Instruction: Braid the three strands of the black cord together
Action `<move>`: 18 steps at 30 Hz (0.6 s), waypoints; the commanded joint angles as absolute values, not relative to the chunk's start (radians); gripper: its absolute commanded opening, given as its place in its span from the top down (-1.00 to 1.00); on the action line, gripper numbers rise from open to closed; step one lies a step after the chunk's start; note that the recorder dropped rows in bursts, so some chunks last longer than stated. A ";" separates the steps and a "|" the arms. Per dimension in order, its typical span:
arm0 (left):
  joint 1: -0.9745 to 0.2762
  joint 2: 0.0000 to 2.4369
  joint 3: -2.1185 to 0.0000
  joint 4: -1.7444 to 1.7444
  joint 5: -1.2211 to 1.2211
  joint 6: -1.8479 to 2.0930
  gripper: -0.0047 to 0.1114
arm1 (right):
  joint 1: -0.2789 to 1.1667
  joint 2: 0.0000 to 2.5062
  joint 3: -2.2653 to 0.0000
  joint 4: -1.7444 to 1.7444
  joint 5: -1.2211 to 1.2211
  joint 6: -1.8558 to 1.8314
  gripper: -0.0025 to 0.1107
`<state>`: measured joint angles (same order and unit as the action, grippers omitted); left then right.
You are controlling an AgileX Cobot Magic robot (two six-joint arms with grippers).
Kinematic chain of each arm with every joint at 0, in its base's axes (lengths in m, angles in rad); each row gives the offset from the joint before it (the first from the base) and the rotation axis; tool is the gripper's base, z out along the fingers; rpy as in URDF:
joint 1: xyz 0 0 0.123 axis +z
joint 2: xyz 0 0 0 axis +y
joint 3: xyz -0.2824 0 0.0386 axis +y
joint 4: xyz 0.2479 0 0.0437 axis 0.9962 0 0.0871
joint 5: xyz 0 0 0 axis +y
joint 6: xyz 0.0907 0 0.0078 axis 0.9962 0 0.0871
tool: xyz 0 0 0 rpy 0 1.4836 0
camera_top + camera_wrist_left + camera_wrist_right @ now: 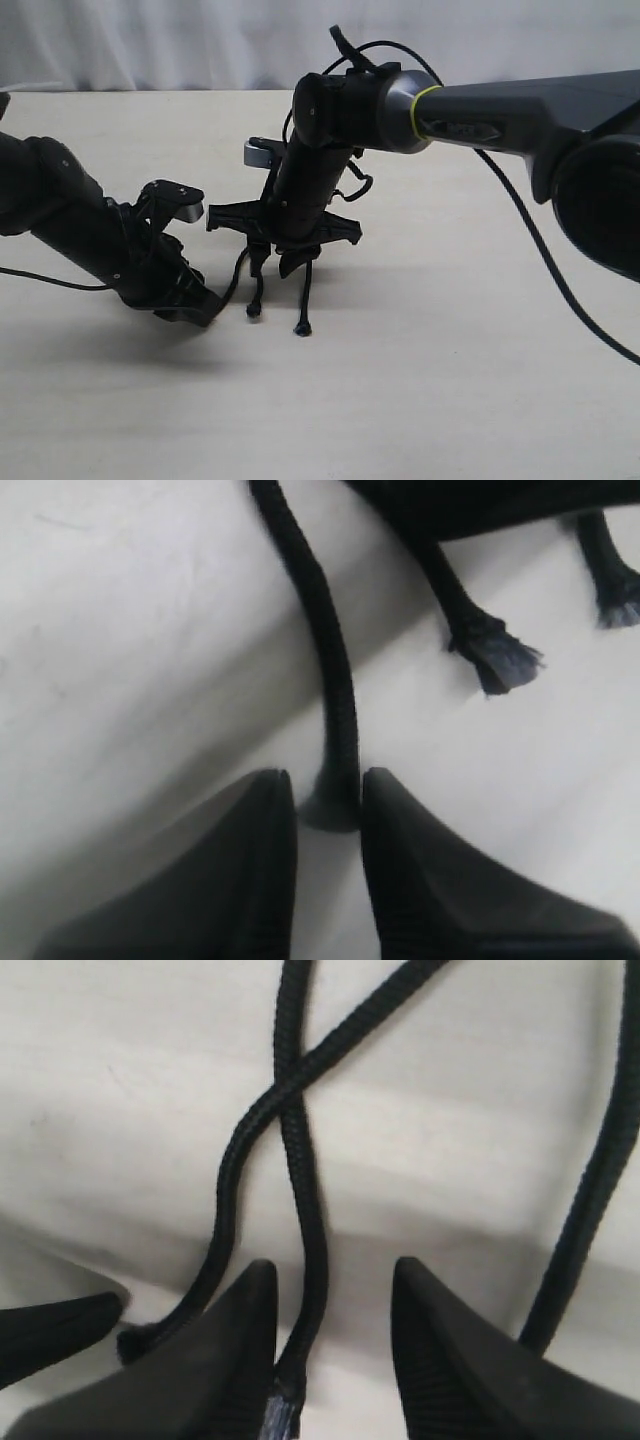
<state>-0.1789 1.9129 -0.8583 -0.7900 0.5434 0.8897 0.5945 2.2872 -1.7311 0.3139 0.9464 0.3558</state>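
Note:
Three black strands hang under my right arm; the cord's knotted top is hidden behind it. One strand (256,295) and a second strand (304,305) end in small tips on the table. A third strand (238,268) curves left to my left gripper (205,308). In the left wrist view that strand (335,680) runs to the left gripper (328,780), whose narrow jaws are closing on its flared end. Two other frayed tips (495,655) lie beyond. My right gripper (285,262) points down and is open. A strand (305,1240) lies between the right gripper (333,1265) fingers, touching neither, and crosses another strand (235,1180).
The beige table (450,380) stretches right and forward of the arms. A glossy black cable (545,270) trails from my right arm across the table. A white curtain (150,40) hangs behind. The remaining strand (590,1210) runs outside the right fingers.

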 commanded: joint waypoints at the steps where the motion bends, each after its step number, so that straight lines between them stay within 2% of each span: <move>1: -0.187 1.942 -0.851 -0.775 0.543 0.896 0.71 | 0.597 2.278 -1.730 0.330 0.948 0.343 0.31; 3: -0.187 1.942 -0.851 -0.775 0.546 0.898 0.92 | 0.607 2.278 -1.730 0.328 0.948 0.343 0.31; 8: -0.187 1.942 -0.851 -0.775 0.548 0.898 0.92 | 0.631 2.319 -1.730 0.325 0.951 0.343 0.32; 9: -0.187 1.942 -0.851 -0.775 0.548 0.898 0.92 | 0.633 2.326 -1.730 0.325 0.956 0.343 0.42; 10: -0.187 1.942 -0.851 -0.775 0.548 0.898 0.92 | 0.633 2.326 -1.730 0.308 0.956 0.343 0.60; 11: -0.187 1.942 -0.851 -0.777 0.550 0.898 0.92 | 0.637 2.324 -1.730 0.287 0.962 0.335 0.88; 15: -0.197 1.942 -0.851 -0.798 0.593 0.898 0.92 | 0.607 2.272 -1.733 0.246 1.049 0.307 0.88; 18: -0.266 1.942 -0.851 -0.805 0.591 0.898 0.92 | 0.552 2.204 -1.733 0.153 1.135 0.298 0.88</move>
